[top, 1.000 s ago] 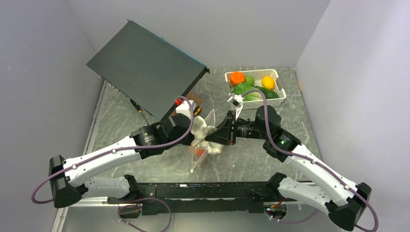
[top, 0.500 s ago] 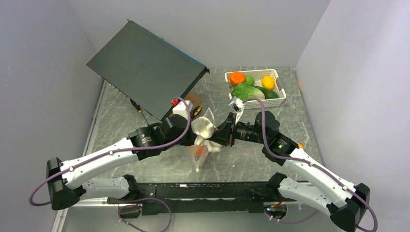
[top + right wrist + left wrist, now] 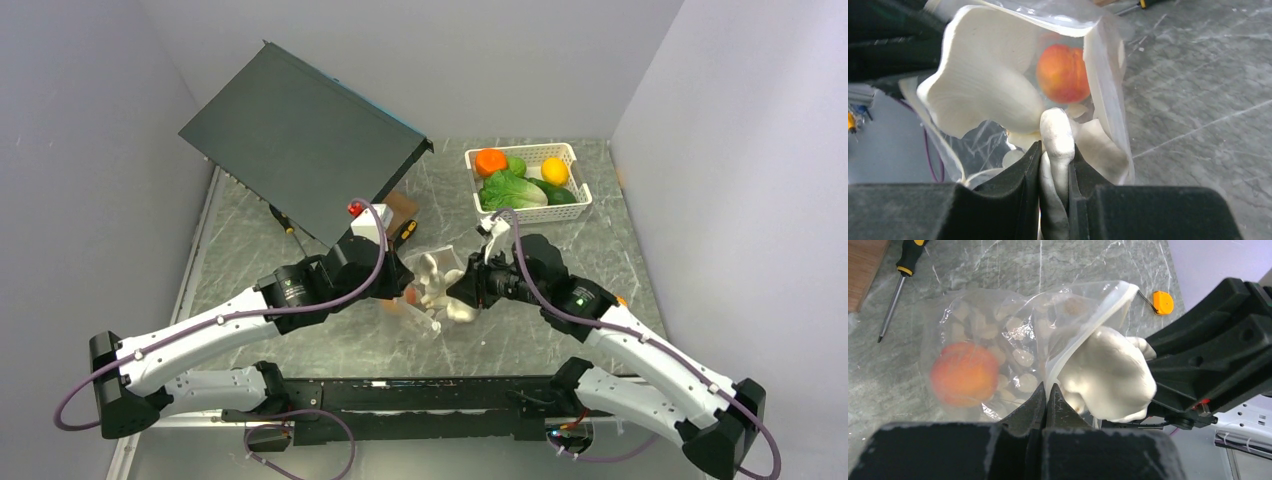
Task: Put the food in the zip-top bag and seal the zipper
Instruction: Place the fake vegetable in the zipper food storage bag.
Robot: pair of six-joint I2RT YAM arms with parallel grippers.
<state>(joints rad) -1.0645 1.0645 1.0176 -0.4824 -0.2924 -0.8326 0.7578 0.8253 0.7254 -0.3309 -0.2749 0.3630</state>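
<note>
Far up-left of the zip-top bag (image 3: 998, 315), a dark flat panel (image 3: 300, 150) sits tilted. A screwdriver (image 3: 895, 290) w/ black-yellow handle lies on the table (image 3: 1013, 265) just left of the bag. Left end effector (image 3: 1047, 390) is clenched on the bag's mouth edge, pinching the zipper (image 3: 1074, 344) strip btwn its fingers, w/ the mouth gaping. Bag sits mid-table btwn the two arms, clear w/ white dots. A peach (image 3: 964, 374) is inside it, toward the closed end. At the bag's mouth the pale beige food (image 3: 1108, 372) is partly in, its bulk touching the zipper strip. Right end effector (image 3: 1055, 147), right of the bag, is grasping that pale piece by a narrow stem-like part, fingers tight on both sides. A small orange tape measure (image 3: 1163, 302) lies on the table right of the bag, apart from it. Up-right of the bag, well apart, a white basket (image 3: 545, 213) holds an orange (image 3: 490, 160), a yellow fruit (image 3: 554, 170) & green pieces (image 3: 512, 190).
</note>
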